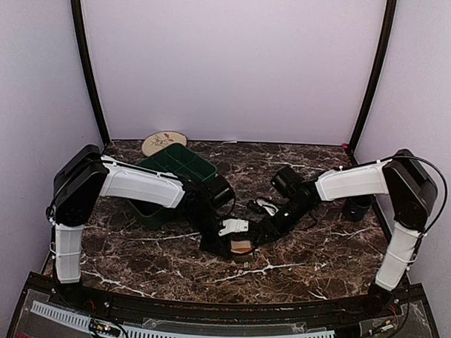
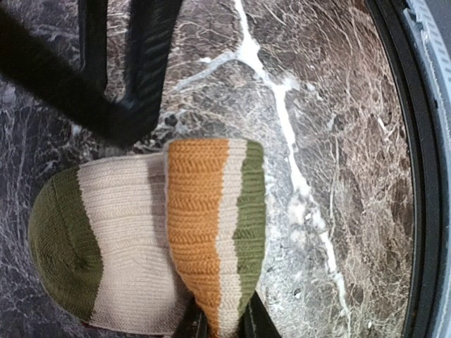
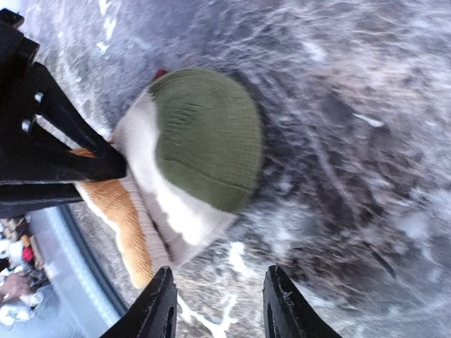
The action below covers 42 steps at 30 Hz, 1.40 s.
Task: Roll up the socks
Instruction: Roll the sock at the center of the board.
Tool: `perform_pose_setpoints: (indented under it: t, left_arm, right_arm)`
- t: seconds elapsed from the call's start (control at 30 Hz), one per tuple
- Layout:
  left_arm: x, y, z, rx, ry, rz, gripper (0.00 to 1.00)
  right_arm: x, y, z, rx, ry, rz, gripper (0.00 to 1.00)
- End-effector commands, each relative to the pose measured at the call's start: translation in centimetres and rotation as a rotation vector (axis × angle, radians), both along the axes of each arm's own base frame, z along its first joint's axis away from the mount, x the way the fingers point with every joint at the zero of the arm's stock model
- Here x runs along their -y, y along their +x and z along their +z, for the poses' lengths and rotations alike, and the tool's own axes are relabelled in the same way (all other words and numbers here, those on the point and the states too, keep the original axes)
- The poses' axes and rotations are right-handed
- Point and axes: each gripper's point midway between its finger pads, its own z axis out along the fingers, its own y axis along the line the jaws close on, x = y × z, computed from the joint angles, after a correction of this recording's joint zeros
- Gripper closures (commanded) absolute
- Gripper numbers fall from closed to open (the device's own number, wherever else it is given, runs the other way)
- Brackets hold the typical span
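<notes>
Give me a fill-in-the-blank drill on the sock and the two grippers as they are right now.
1. The toe of the sock is ____.
2. Its wide ribbed band is ____.
3. The left gripper is shut on the ____.
4. The right gripper is ____ and holds nothing.
Missing words: green; orange; sock; open.

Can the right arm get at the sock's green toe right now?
Probably yes. The right gripper, jaws open, sits just short of the sock, only bare table between them. The left gripper pinches the striped end, leaving the toe free.
</notes>
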Motion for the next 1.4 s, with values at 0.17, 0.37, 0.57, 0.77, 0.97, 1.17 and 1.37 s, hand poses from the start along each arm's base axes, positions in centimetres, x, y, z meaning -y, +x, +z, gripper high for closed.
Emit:
perform_pose_setpoints:
  t: [0.17, 0.37, 0.57, 0.77, 0.97, 1.17, 1.37]
  left_arm:
    - [-2.3, -0.8, -1.3, -0.337, 0.124, 0.1, 0.89]
    - [-2.5, -0.4, -1.9, -0.434, 0.129, 0.141, 0.89]
    - [-2.7, 0.6, -1.9, -0.501, 0.11, 0.188, 0.89]
    - [-2.9, 1.5, -1.4, -0.595, 0.071, 0.232, 0.89]
    - [-3.0, 2.3, -1.1, -0.648, 0.04, 0.261, 0.89]
    - [-3.0, 2.2, -1.2, -0.692, 0.034, 0.276, 0.89]
    - [-3.3, 2.1, -1.2, -0.716, 0.033, 0.289, 0.89]
  right_arm:
    - [3.2, 4.1, 2.2, 0.352, -0.079, -0.174, 0.59]
    - [3.4, 3.2, 4.3, 0.554, -0.105, -0.159, 0.59]
    - [1.6, 0.5, 5.2, 0.75, -0.15, -0.036, 0.59]
    - [0.7, -1.5, 5.6, 0.874, -0.174, 0.038, 0.58]
    - [-1.4, -3.8, 5.1, 1.023, -0.235, 0.204, 0.57]
    - [-3.3, -4.3, 4.2, 1.123, -0.261, 0.306, 0.54]
    - [-5.3, -3.7, 3.0, 1.221, -0.305, 0.402, 0.51]
